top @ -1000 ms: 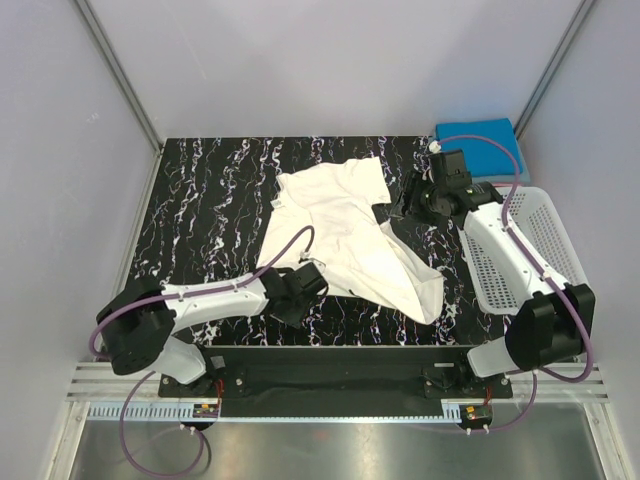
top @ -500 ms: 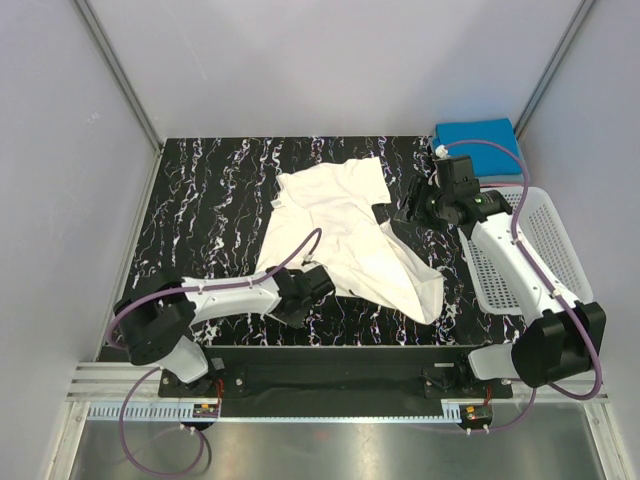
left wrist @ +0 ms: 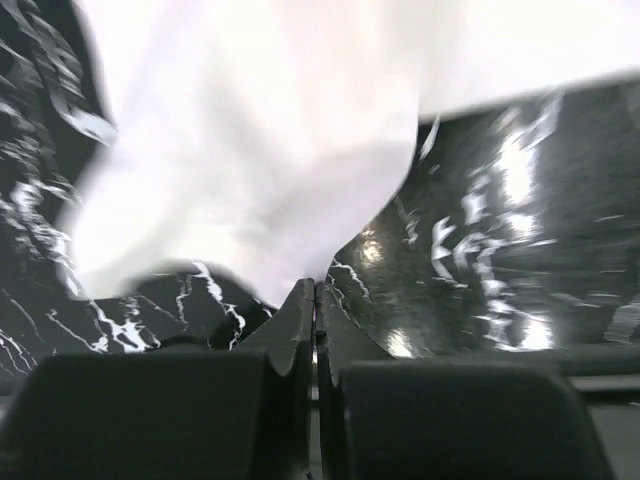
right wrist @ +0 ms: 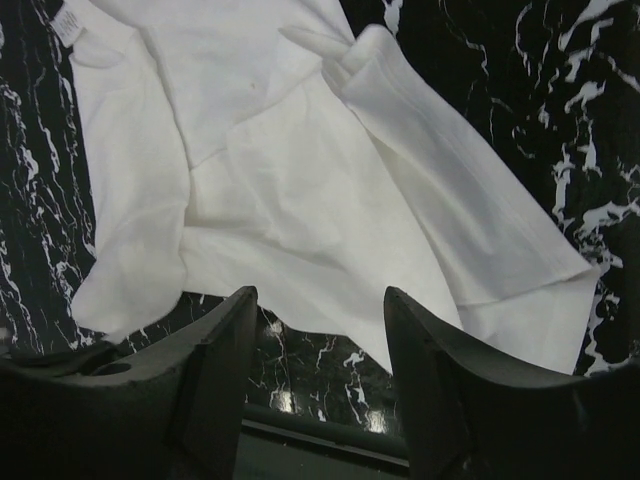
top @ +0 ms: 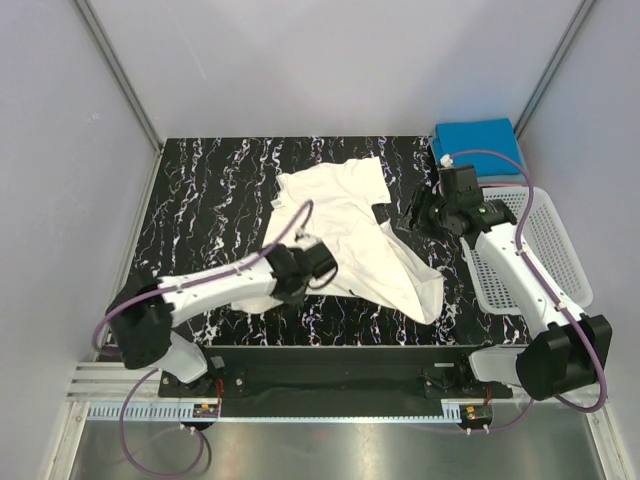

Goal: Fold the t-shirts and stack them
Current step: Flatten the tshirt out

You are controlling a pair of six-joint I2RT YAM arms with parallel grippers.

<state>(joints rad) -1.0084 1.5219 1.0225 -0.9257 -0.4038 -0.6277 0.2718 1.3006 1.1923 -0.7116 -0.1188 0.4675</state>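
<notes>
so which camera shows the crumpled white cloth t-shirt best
Top external: nearly all of the white cloth t-shirt shows. The right wrist view crops its edges; the left wrist view shows only a blurred corner.

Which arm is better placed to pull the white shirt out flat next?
Left. The left hand is shut at the shirt's near edge and appears to pinch the cloth. The right hand is open beside the shirt's right edge, holding nothing.
</notes>
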